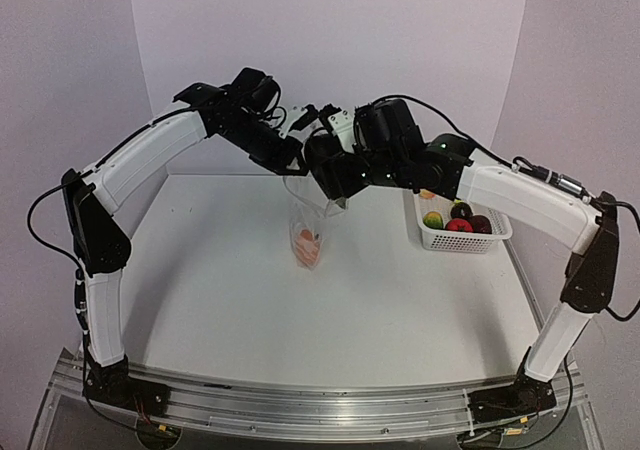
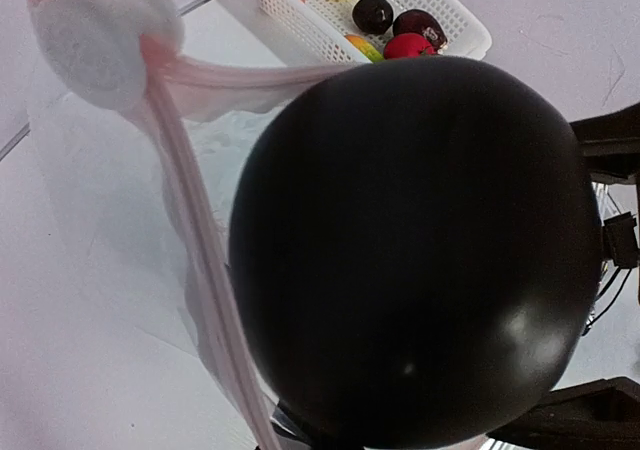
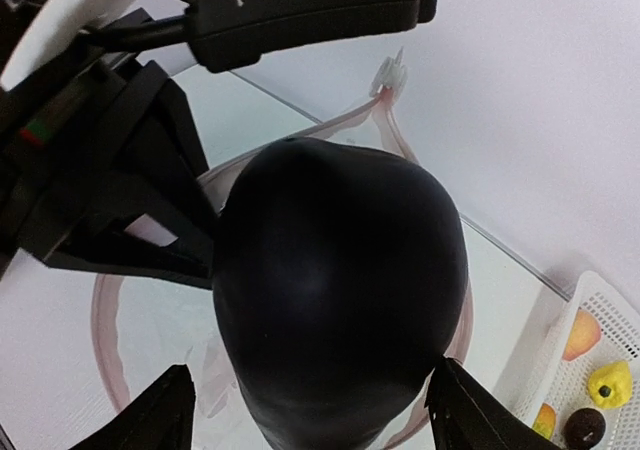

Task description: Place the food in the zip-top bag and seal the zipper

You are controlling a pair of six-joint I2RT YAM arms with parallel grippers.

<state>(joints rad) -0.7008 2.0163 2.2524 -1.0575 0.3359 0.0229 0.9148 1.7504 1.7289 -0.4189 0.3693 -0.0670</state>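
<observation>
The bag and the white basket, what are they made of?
The bag looks like thin, soft plastic: it is see-through, so the orange food shows inside. The basket is probably hard white plastic, with rows of small holes in its walls.

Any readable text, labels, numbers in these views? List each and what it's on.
"OAK-1": white letters, upside down, on the black camera housing, right wrist view.
One more mark on it: cut off, unreadable.
Bag, basket: no text visible.
</observation>
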